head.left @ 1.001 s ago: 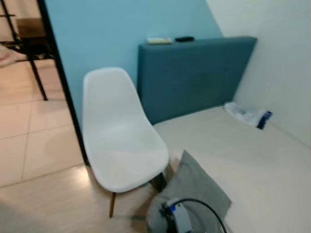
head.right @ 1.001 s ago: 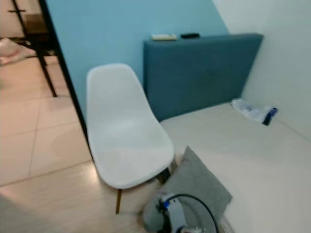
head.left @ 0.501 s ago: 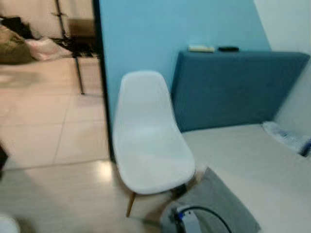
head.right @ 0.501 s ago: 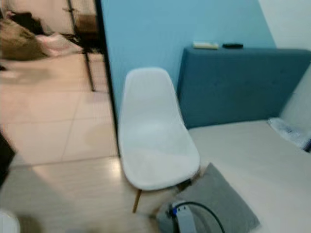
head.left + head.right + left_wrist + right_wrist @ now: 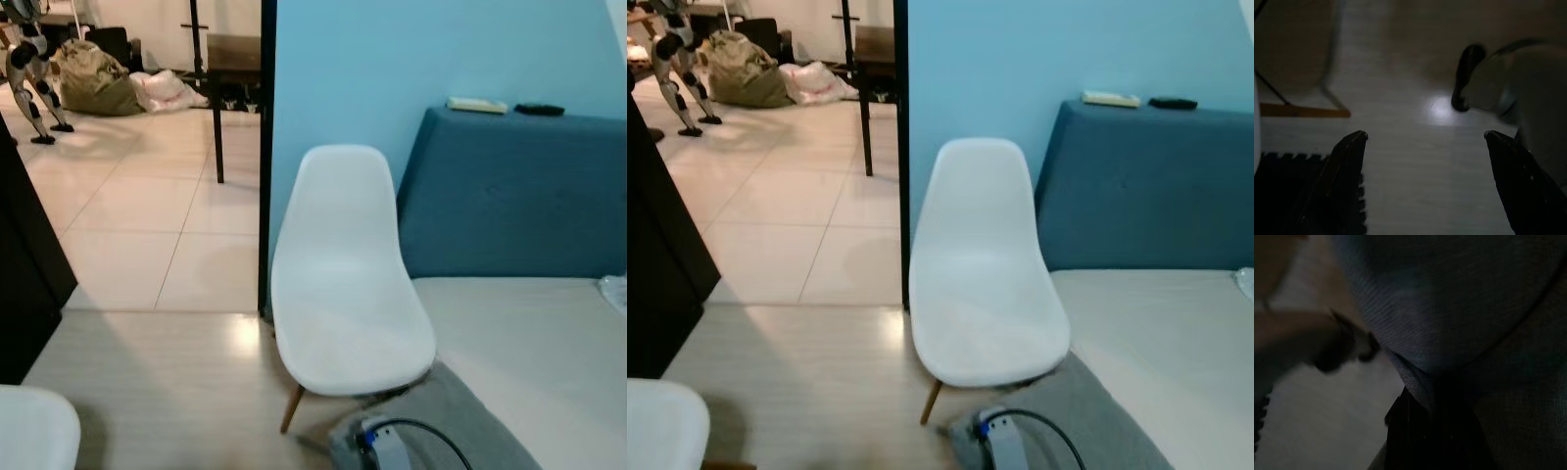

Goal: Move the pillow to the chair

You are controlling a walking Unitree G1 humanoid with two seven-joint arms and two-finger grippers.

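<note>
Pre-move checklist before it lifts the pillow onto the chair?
1. Right gripper on the pillow: ok. The right wrist view shows grey fabric pinched at the black fingers.
2. Chair seat free of objects: ok, bare white shell.
3. Chair within line of the pillow: ok. The seat's front edge sits just above the pillow's upper corner in the eye views.
4. Left gripper clear: ok. Fingers apart, over the wooden floor.
5. Grip firm enough for a lift: cannot tell, the wrist view is too dark.
6. Cable on the right arm free of the pillow: cannot tell, it loops right over the fabric.
</note>
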